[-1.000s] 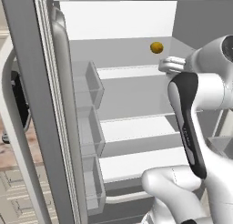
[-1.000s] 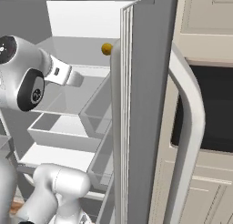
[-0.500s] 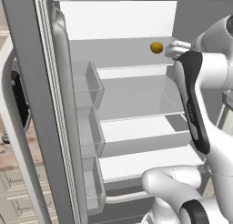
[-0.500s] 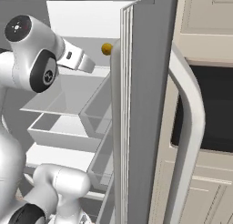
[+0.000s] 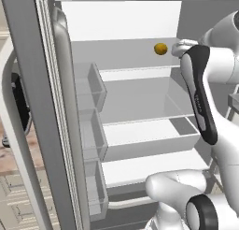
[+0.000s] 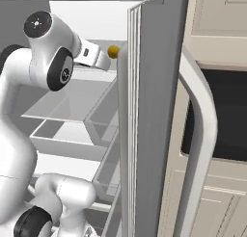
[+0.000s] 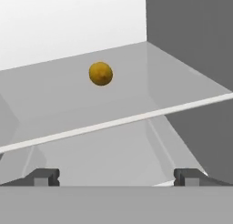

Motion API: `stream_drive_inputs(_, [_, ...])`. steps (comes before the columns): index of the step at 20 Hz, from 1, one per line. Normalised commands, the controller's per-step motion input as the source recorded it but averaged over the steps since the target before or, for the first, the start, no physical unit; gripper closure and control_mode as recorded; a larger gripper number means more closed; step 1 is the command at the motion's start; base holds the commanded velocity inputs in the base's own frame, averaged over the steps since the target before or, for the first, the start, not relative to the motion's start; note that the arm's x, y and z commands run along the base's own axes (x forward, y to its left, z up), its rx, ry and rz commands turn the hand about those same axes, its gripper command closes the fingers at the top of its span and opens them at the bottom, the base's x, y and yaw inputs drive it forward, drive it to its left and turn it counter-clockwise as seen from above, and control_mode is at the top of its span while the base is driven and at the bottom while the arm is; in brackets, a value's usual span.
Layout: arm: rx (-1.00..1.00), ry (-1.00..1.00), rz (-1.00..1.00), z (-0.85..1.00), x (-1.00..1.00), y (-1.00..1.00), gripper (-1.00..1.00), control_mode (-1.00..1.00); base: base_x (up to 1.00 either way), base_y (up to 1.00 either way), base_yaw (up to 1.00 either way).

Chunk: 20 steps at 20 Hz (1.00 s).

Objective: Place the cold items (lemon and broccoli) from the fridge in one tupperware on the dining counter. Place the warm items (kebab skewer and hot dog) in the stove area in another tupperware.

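The gripper [image 7: 116, 175] is seen with its two dark fingertips [image 7: 43, 176] set wide apart and nothing held between them, pointed into the open fridge [image 5: 140, 112]. The lemon [image 7: 100, 73] is found on the upper shelf [image 7: 150, 82], towards the back, well apart from the fingertips. It is shown as a small round fruit of yellow-orange colour with a slightly mottled, darker skin on its underside. In the left base view the lemon [image 5: 160, 48] is seen just left of the white hand; in the right base view the lemon [image 6: 113, 51] is partly cut off by the edge of the fridge door [image 6: 154, 115]. The gripper's fingers are hidden in both base views by the wrist and arm. The clear door bins [image 5: 88, 112] are hard to make out against the grey interior.
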Motion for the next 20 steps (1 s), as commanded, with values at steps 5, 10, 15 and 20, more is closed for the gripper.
stream_drive_inputs(5, [0.00, 0.00, 0.02, 0.00, 0.31, 0.00, -1.00, -1.00, 0.00, 0.00, 0.00])
stream_drive_inputs(10, [0.00, 0.00, 0.07, 0.00, 0.32, 0.00, -1.00, -1.00, 0.00, 0.00, 0.00])
stream_drive_inputs(15, [0.00, 0.00, 0.06, -0.01, 0.23, 0.00, -1.00, -1.00, 0.00, 0.00, 0.00])
stream_drive_inputs(20, [0.00, 0.00, 0.01, -0.04, 0.26, 0.00, -1.00, -1.00, 0.00, 0.00, 0.00])
